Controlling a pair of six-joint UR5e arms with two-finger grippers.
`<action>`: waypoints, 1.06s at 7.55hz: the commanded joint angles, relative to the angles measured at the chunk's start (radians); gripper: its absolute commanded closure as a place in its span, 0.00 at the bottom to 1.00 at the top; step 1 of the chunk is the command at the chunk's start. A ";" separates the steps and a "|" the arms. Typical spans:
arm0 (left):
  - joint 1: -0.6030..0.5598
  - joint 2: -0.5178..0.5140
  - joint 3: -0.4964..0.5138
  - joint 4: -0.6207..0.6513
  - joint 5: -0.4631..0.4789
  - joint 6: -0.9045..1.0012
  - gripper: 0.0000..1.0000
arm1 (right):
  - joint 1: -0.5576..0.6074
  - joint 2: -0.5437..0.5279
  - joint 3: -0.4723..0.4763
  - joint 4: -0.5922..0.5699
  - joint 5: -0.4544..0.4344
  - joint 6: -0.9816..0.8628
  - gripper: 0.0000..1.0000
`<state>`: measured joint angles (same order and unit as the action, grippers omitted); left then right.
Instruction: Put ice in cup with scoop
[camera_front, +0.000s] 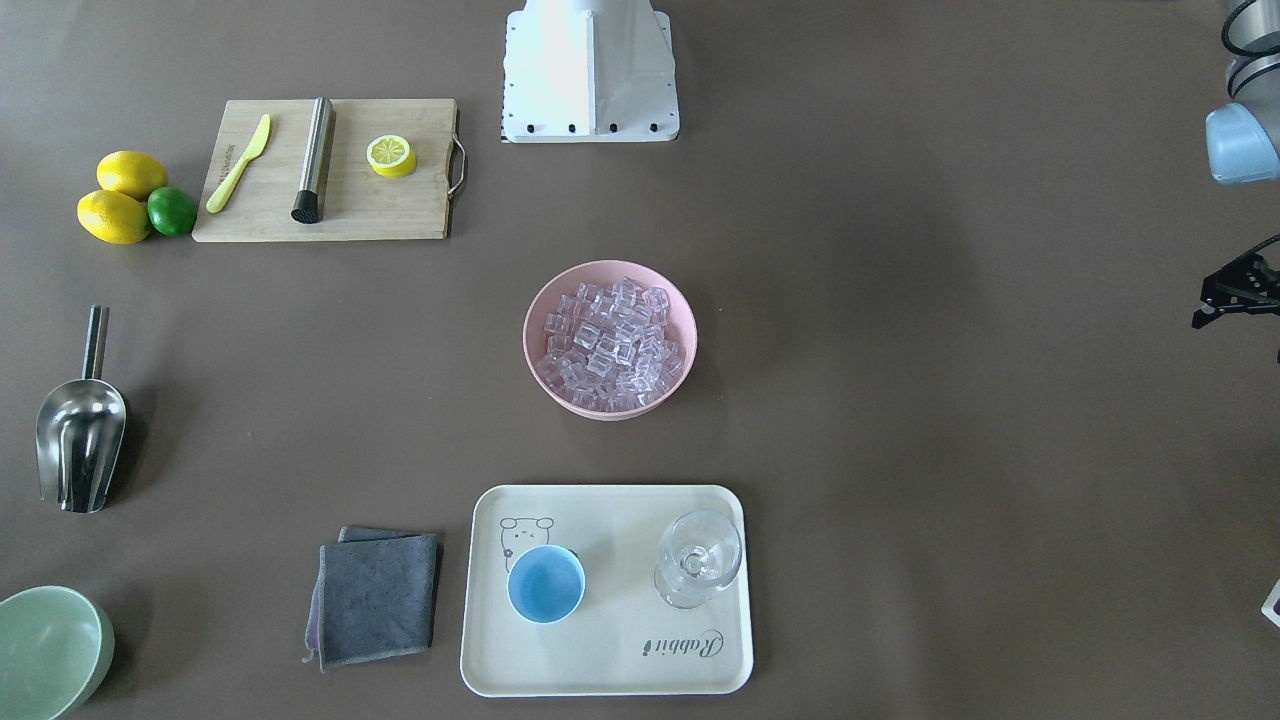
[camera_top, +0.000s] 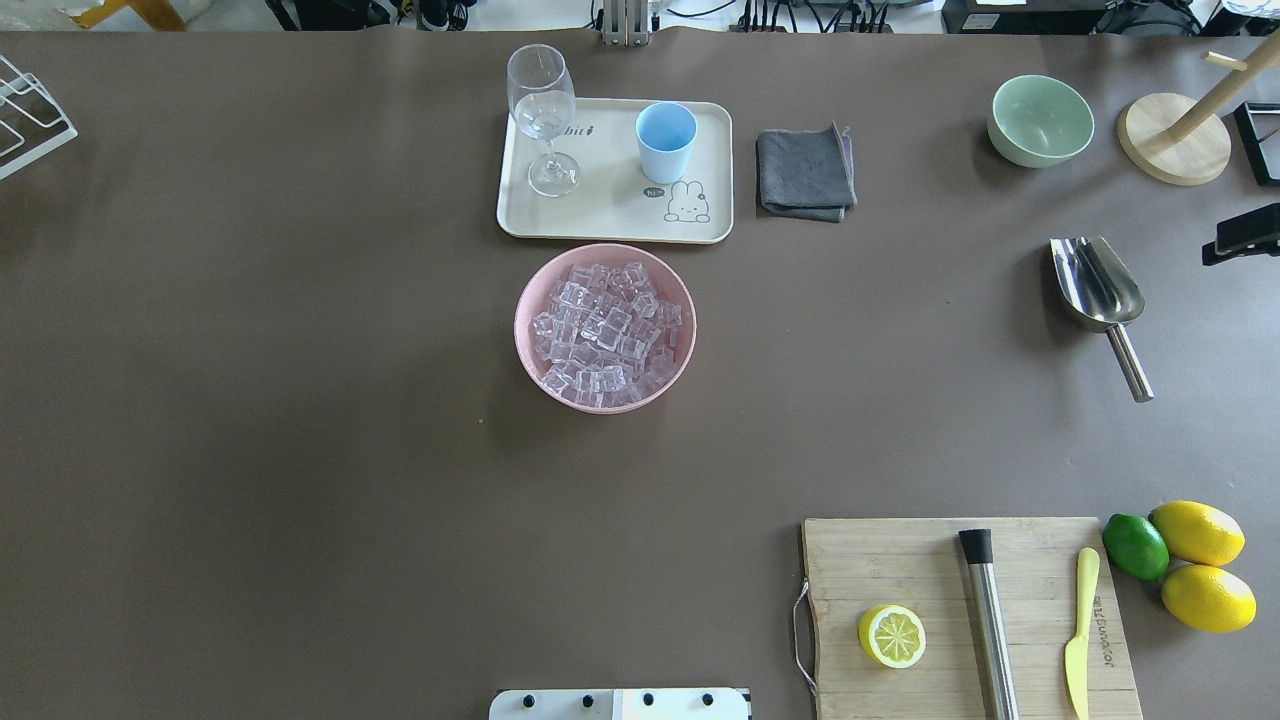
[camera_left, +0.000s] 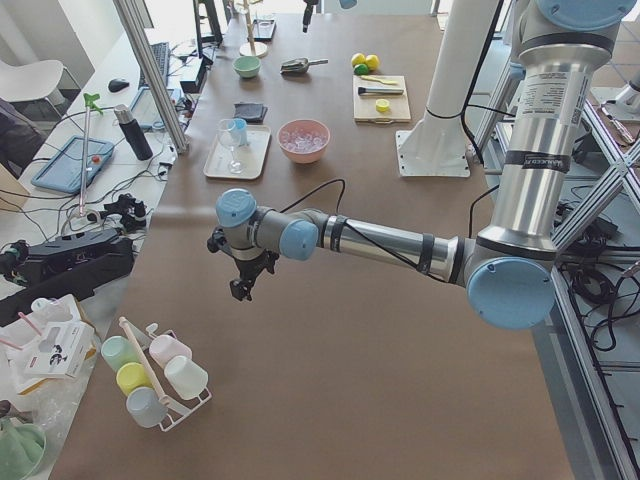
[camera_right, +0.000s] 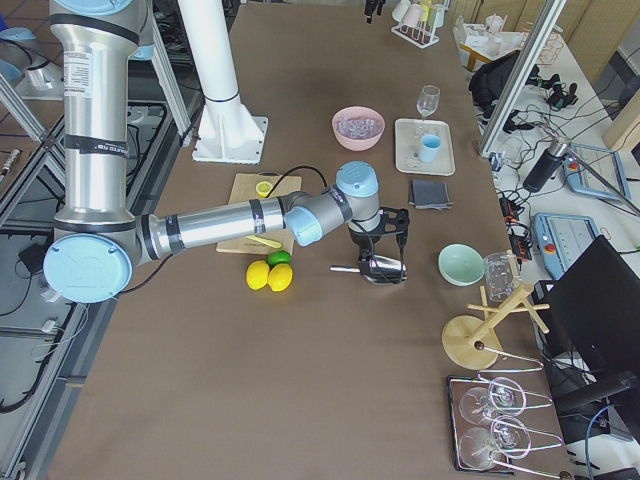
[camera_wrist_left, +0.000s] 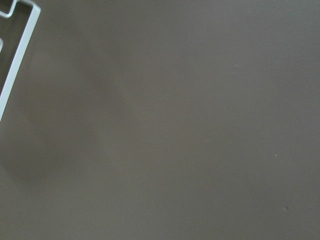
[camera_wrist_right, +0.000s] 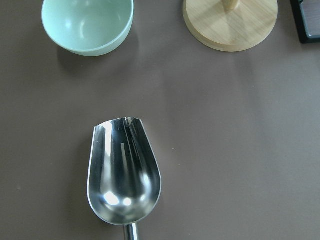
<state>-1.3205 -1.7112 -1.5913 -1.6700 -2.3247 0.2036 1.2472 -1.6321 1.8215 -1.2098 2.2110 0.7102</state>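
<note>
The ice (camera_front: 610, 340) is heaped in a pink bowl (camera_front: 610, 268) at the table's middle. The light-blue cup (camera_front: 545, 583) stands empty and upright on a cream tray (camera_front: 610, 660), just beyond the bowl. The silver scoop (camera_front: 80, 440) lies empty and flat on the table, far to my right; it fills the right wrist view (camera_wrist_right: 124, 172). My right gripper (camera_top: 1243, 235) hangs above and just outside the scoop, open and empty. My left gripper (camera_front: 1235, 295) hovers open and empty over bare table, far to the left.
A clear stemmed glass (camera_front: 698, 558) shares the tray. A grey cloth (camera_front: 375, 598) and a pale green bowl (camera_front: 45, 650) lie near the scoop. A cutting board (camera_front: 400, 210) holds a steel cylinder (camera_front: 313, 160), knife and lemon half. A wooden stand (camera_top: 1175, 140) is nearby.
</note>
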 joint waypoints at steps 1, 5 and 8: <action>0.131 -0.022 -0.172 -0.008 -0.045 0.010 0.01 | -0.206 -0.014 0.041 0.079 -0.155 0.177 0.00; 0.362 -0.112 -0.170 -0.294 -0.058 0.013 0.01 | -0.366 -0.067 -0.063 0.315 -0.270 0.296 0.06; 0.489 -0.261 -0.062 -0.291 0.040 0.093 0.01 | -0.367 -0.103 -0.126 0.414 -0.267 0.284 0.06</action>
<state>-0.9015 -1.8985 -1.6983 -1.9546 -2.3468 0.2272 0.8839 -1.7144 1.7222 -0.8369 1.9461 0.9984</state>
